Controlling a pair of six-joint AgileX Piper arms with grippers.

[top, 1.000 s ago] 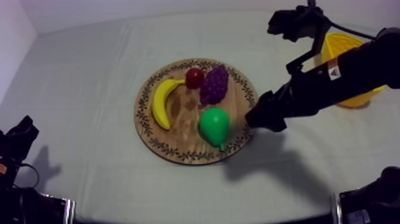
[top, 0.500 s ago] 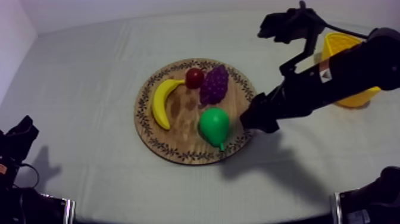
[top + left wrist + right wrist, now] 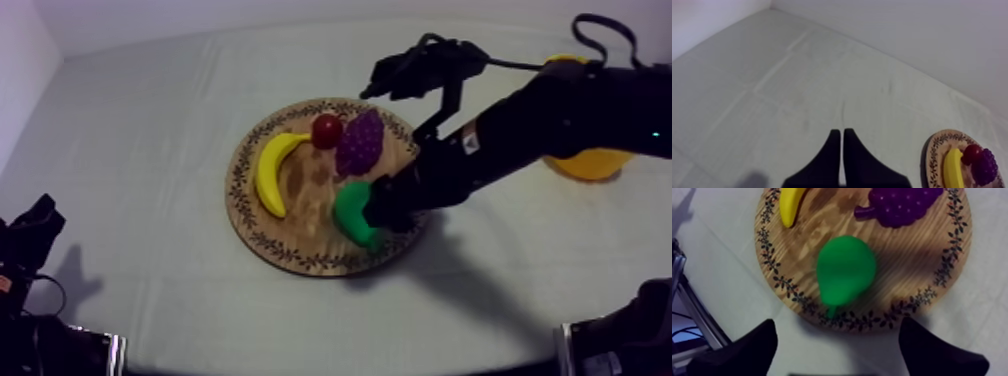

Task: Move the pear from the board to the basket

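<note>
Right wrist view, pear (image 3: 844, 270): lying on the board (image 3: 912, 263), stem pointing toward the rim.
Right gripper (image 3: 838, 323): hovering over it, fingers (image 3: 747, 348) spread wide, gripping nothing.
Left gripper (image 3: 841, 137): fingers pressed together.
Basket (image 3: 590, 162): sitting well apart on the surface (image 3: 150, 150).
Risk: the rounded pear slipping from an off-centre pinch and rolling into the grapes (image 3: 902, 205).

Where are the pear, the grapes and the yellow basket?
pear (image 3: 845, 270), right wrist view, on its round body.
bunch of grapes (image 3: 360, 142), top view, middle of the bunch.
yellow basket (image 3: 590, 164), top view, its front wall.
</note>
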